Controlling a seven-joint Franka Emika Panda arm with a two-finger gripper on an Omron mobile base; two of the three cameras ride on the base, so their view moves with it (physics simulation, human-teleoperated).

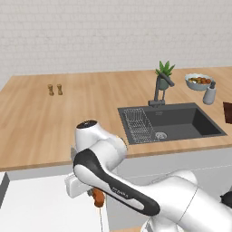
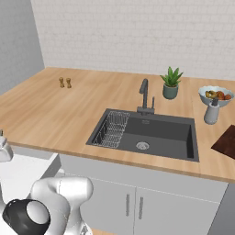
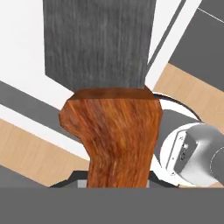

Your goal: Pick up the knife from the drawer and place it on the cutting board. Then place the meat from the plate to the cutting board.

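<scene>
Knife (image 3: 111, 127) in tool, fingertips hidden.

Home kitchen, rendered. Long wooden counter (image 2: 69, 114) against white brick wall (image 2: 137, 32). Dark inset sink (image 2: 151, 133) with faucet (image 2: 144, 94) and wire rack (image 2: 111, 129) inside. White cabinets (image 2: 151, 202) with bar handles under counter. On counter: potted plant (image 2: 171, 83), fruit bowl (image 2: 215, 95), grey dispenser (image 2: 211, 111), two small shakers (image 2: 64, 82), cutting board (image 2: 226, 141) at right edge.
</scene>
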